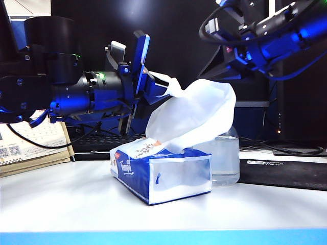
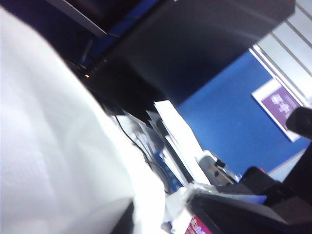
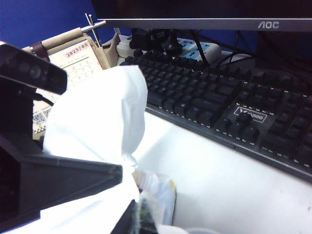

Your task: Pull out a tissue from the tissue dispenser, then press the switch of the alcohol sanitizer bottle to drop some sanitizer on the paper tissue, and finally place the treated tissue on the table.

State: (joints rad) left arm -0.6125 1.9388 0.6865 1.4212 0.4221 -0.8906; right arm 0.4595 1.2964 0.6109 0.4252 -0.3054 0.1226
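The left gripper (image 1: pixel 156 88) is clenched on a corner of the tissue (image 1: pixel 196 115), holding it pulled out and draped over by the top of the bottle; the right gripper (image 1: pixel 225 56), jaws shut and empty, is above the bottle (image 1: pixel 225 161), apparently drawing away after pressing.

The tissue (image 1: pixel 196 115) is seen as thin, soft white paper, matt and a little crinkled. The tissue dispenser (image 1: pixel 163 173), low in the middle of the exterior view, is made of soft shiny plastic, blue with cloudy whitish sides. The alcohol sanitizer bottle (image 1: pixel 225 161) behind it is clear, glossy plastic. The bench (image 1: pixel 61 199) looks smooth and white with a soft shine. The keyboard (image 3: pixel 219 105) is matt black plastic. The left end effector (image 1: pixel 153 84) is made of hard, dark, slightly shiny plastic.
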